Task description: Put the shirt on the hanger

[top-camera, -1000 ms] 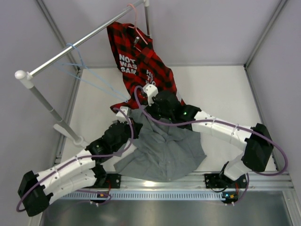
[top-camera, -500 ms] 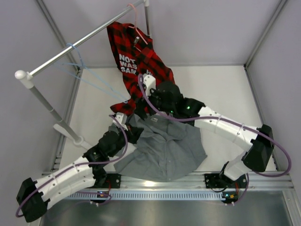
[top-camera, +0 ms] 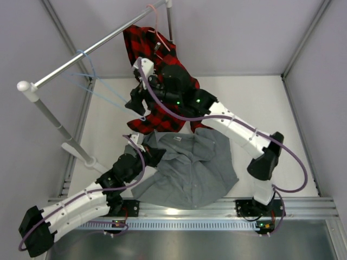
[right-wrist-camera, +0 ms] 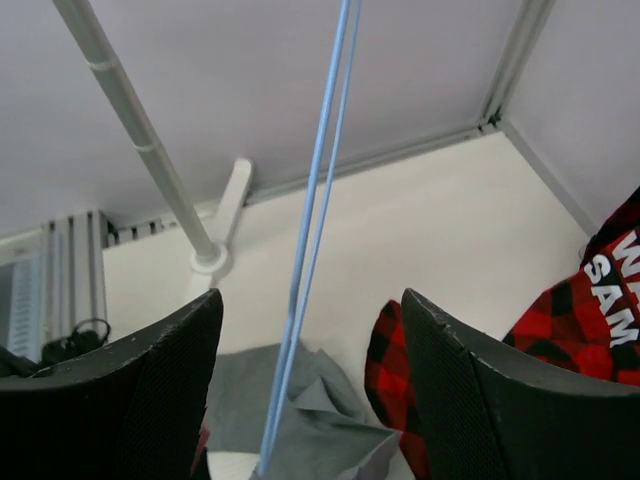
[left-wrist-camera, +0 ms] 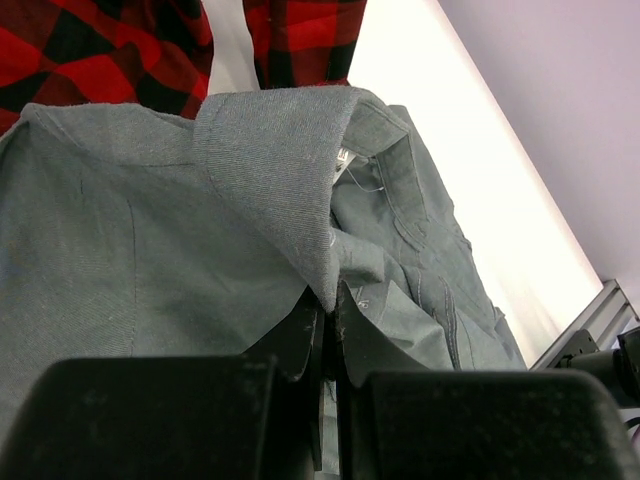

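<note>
shirt: matt grey woven cloth | hanger: smooth, thin | rail: glossy metal

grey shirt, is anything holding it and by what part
The left tool is shut on the grey shirt at its collar. The right tool is open around the blue hanger, gripping nothing.

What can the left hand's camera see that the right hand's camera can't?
Only the left wrist view shows the left gripper shut on the grey shirt, pinching its collar. Only the right wrist view shows the blue hanger passing between the fingers of the open right gripper, and the rack pole. Both show the grey shirt and the red plaid shirt.
</note>
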